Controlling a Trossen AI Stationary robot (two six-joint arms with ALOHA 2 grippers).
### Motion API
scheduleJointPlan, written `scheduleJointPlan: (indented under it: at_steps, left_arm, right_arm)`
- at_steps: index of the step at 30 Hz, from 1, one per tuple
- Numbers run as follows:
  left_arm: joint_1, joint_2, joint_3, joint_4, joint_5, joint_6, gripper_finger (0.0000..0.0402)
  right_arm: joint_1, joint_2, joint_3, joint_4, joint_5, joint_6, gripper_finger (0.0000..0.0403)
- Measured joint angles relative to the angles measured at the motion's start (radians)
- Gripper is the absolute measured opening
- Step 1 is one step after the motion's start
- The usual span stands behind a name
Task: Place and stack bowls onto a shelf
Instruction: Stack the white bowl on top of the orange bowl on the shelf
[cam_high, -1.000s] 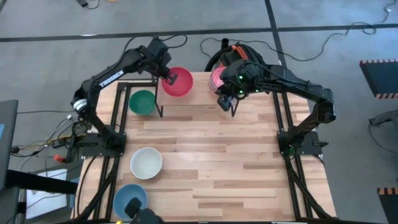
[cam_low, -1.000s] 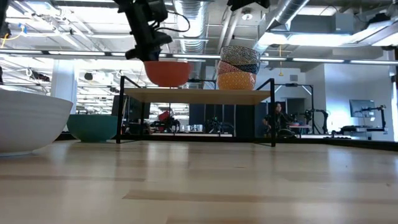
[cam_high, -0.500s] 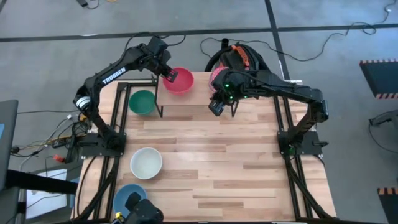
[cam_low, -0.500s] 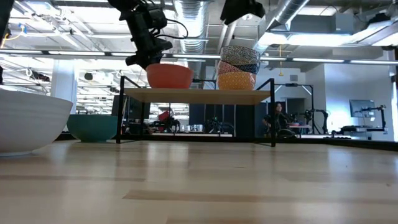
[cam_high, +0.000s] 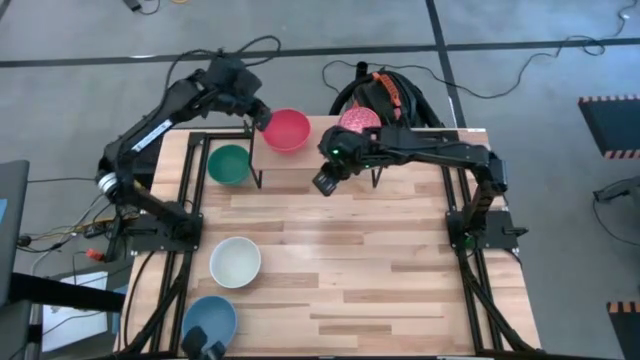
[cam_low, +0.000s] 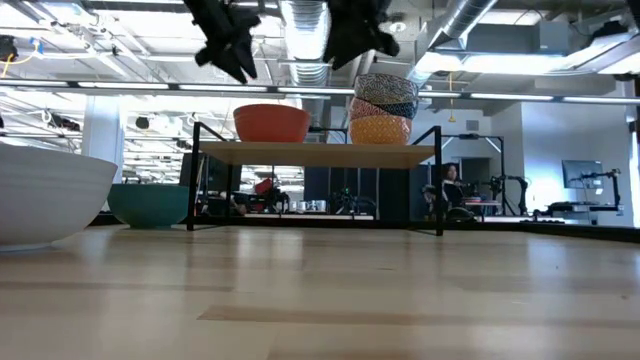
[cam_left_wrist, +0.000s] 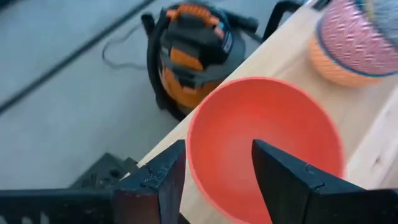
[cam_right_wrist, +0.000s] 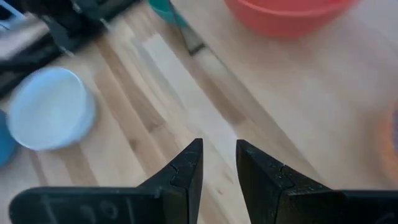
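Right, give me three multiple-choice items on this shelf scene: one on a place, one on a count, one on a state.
1. Where does the red bowl sit?
A. on the shelf
B. on the tabletop beside the green bowl
C. in the left gripper

2. How many bowls stand on the tabletop off the shelf in the high view?
A. one
B. three
C. five

3. How are the left gripper's fingers?
A. shut on the red bowl
B. shut on nothing
C. open, off the bowl

Key: 1 A, the low view shows it resting on the board. 2 B, green, white bowl and blue bowl. 3 C, the left wrist view shows the fingers apart above the rim.
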Motion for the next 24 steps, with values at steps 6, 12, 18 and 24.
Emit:
scheduleJointPlan:
  at_steps: [6,12,18,24]
  left_arm:
    - [-0.058,-0.193,-0.225,0.159,0.057,-0.02,0.0167]
    - [-0.141,-0.402,-0.484,0.303,0.152,-0.096,0.0167]
    - [-0.202,-0.546,-0.639,0.325,0.142,-0.149,0.0166]
    - [-0.25,-0.635,-0.711,0.318,0.14,-0.195,0.0166]
  right_arm:
    - [0.027,0.082,-0.001,0.143,-0.046,0.065,0.0123]
    - [0.063,0.166,-0.001,0.255,-0.057,0.203,0.0123]
    - [0.085,0.256,0.001,0.362,-0.128,0.26,0.0123]
    - [0.1,0.348,0.001,0.487,-0.225,0.264,0.0126]
